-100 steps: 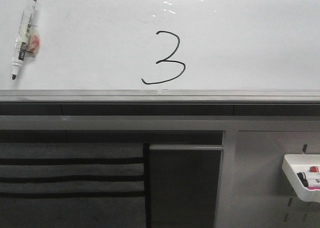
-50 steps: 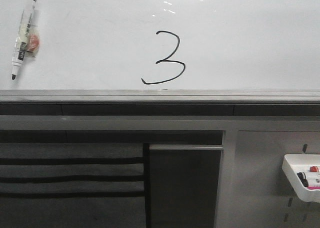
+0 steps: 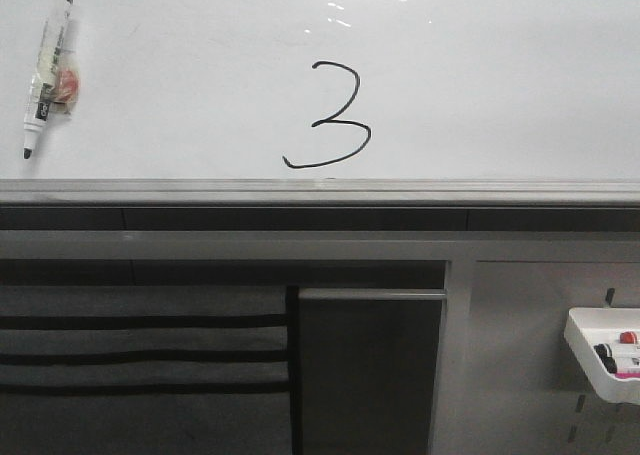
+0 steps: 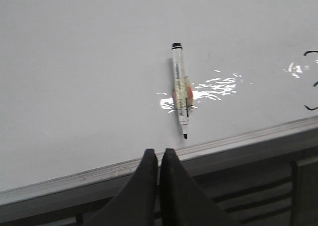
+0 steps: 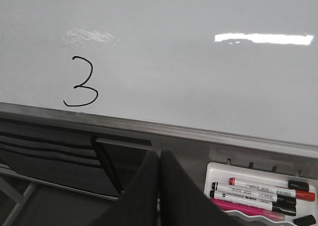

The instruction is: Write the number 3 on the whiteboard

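A finished number 3 [image 3: 330, 115] stands on the whiteboard [image 3: 500, 85].
A marker [image 3: 47, 67] sticks at 9 o'clock of it; both arms' fingers [image 4: 158, 159] [image 5: 160, 161] are pressed together, empty.

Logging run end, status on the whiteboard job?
Left gripper shut, empty. Right gripper shut, empty. Number 3 drawn on whiteboard. Marker stuck to board, clear of digit.

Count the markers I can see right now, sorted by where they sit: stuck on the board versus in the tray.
Marker stuck on the whiteboard: 1
Markers in the white tray: 4, one red-capped, two black-capped, one pink
Total: 5
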Available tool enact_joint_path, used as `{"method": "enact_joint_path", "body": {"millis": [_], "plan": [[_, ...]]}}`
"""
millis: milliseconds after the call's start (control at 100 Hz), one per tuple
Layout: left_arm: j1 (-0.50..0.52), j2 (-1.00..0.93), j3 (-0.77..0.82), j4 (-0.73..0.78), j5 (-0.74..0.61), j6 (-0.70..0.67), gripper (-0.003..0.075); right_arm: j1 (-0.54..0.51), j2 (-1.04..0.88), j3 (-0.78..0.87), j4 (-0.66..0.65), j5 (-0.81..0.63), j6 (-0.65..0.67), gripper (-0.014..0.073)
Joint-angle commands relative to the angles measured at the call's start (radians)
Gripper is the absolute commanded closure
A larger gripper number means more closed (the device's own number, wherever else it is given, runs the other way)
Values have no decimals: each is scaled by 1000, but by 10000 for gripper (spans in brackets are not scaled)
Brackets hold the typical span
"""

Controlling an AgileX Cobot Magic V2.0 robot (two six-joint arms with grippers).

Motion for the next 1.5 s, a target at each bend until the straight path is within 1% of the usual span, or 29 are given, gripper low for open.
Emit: {"method": "enact_joint_path", "body": {"millis": [0,70,140,200,240,370,1030,1130,1180,1230,1350,1420,1490], "plan": [[13,-65,95,-11,-241,-11,738,-4,4,-23,-21,-77,-1,668],[13,-114,179,-14,-320,-11,738,-4,4,-23,-21,-77,-1,668],[13,-154,241,-40,-370,-11,738,-4,4,-23,-21,-77,-1,668],[13,-152,289,-75,-430,-11,738,-4,4,-23,-21,-77,-1,668],[13,-152,282,-89,-381,-11,738,-4,2,-23,-21,-75,-1,668],[11,-152,285,-92,-355,-11,738,-4,2,-23,-21,-77,-1,668],[11,-152,285,-92,-355,-11,738,-4,2,-23,-21,-75,-1,668],[11,-152,285,-92,-355,-11,738,-16,-58,14,-19,-99,-1,668],[11,-152,285,-92,-355,-11,738,-48,-95,42,-13,-121,3,668],[11,-152,285,-92,-355,-11,738,-92,-147,91,27,-166,8,668],[11,-152,285,-92,-355,-11,738,-222,-304,279,35,-338,8,668],[11,-152,285,-92,-355,-11,738,-277,-379,393,35,-449,8,668],[11,-152,285,-92,-355,-11,738,-303,-423,488,35,-535,8,668]]}}
